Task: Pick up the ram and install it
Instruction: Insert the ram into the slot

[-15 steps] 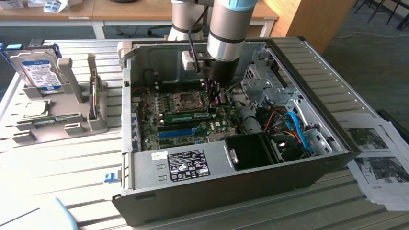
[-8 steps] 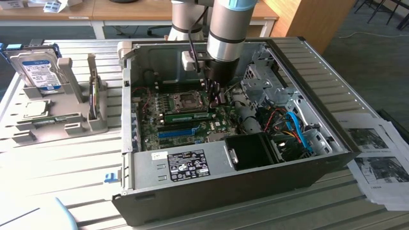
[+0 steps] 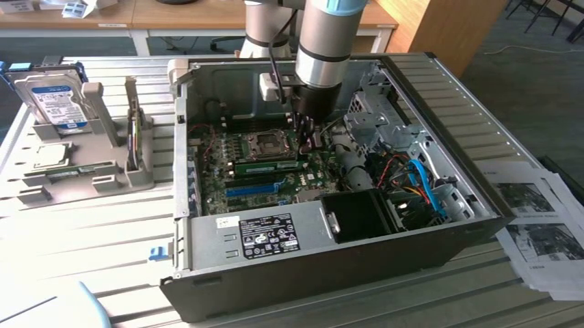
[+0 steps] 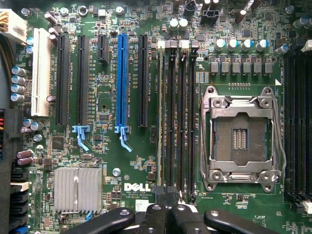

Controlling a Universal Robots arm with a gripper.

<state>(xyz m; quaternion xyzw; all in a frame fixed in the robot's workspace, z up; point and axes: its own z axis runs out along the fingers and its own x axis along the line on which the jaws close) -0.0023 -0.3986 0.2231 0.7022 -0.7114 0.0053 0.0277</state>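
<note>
The open computer case [image 3: 319, 260] lies on its side on the table [image 3: 109, 225]. The arm [image 3: 324, 41] reaches straight down into it, over the motherboard [image 3: 219, 198]. The ram [image 3: 269, 165] stands on edge in a slot beside the processor socket [image 4: 239, 139]. The gripper [image 3: 306, 140] hangs near one end of the ram, its fingers pressed together and holding nothing.

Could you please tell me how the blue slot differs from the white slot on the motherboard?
The blue slot is bright blue, the white slot off-white. The blue slot ends in a latch clip; the white slot has none. The blue slot lies nearer the CPU socket than the white slot. Both are long, narrow, empty and parallel.
</note>
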